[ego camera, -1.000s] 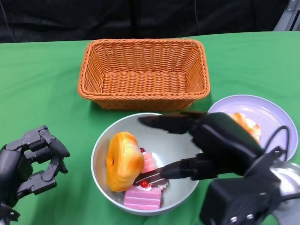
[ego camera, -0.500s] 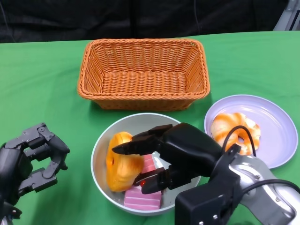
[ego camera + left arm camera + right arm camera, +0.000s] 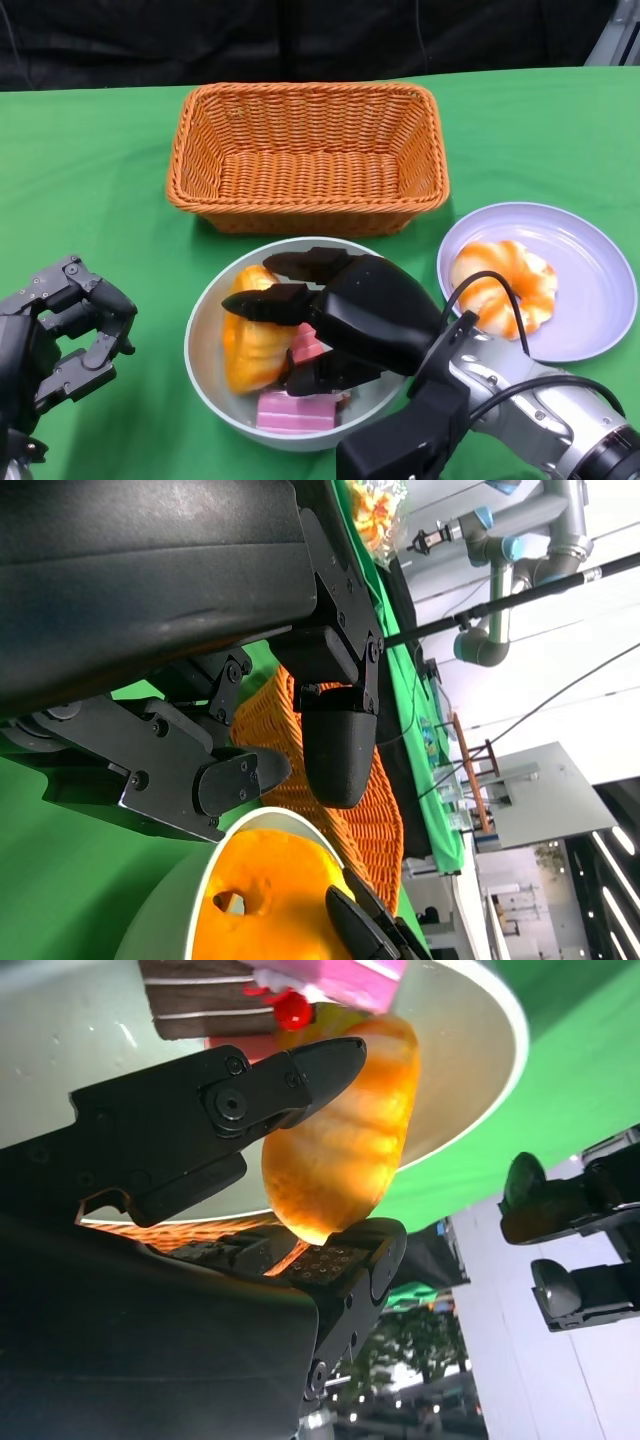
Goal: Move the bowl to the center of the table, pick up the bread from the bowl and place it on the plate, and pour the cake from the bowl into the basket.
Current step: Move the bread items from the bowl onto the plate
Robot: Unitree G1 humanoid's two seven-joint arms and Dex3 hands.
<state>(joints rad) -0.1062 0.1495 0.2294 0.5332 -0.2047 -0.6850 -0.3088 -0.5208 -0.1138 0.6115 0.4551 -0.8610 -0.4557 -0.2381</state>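
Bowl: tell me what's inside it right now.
The bowl holds an orange bread and pink and brown cake pieces. The right hand reaches in around the bread and covers the rest of the contents.

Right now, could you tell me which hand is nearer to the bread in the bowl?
Right. The right hand has its fingers around the bread; the left hand is apart, outside the bowl.

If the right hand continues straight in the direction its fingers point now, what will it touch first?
The right hand reaches into the bowl, fingers aimed at the bread. In the right wrist view the fingers already flank the bread, so it would likely meet the bread first; whether they already touch is unclear.
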